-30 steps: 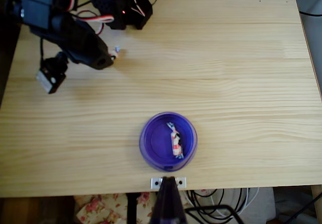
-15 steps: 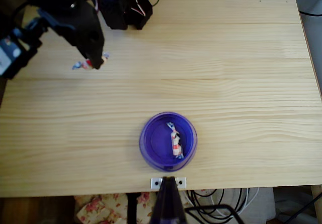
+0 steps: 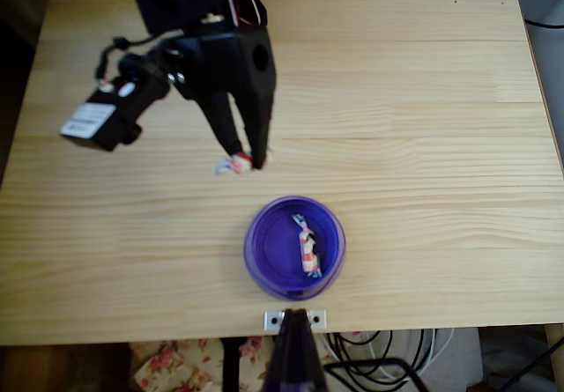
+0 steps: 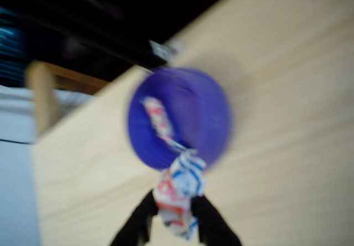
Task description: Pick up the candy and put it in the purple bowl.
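The candy (image 3: pixel 236 164), a small twist-wrapped sweet, white with red and dark bands and pale bluish twisted ends, is pinched between the two black fingers of the hand (image 3: pixel 242 161). In the overhead view it sits above the middle of the counter (image 3: pixel 423 128), a pale pine-plank wooden top, slightly toward the left edge. One twisted end sticks out to the left of the fingertips.

Wrist view (blurred): the candy (image 4: pixel 177 193) is clamped upright between the dark fingers (image 4: pixel 137 224), wrapper end pointing toward the bowl.

The purple bowl (image 3: pixel 264 273), a round shallow glossy purple-blue plastic dish, stands near the bottom edge of the counter, about centred left to right. The hand and candy are near its upper-left rim, apart from it. Inside the bowl lies a second twist-wrapped sweet (image 3: pixel 306 247), paler with orange-red marks, right of the bowl's centre, lying roughly top to bottom.

A small metal bracket (image 3: pixel 294 320) is fixed at the bottom edge, just below the bowl.
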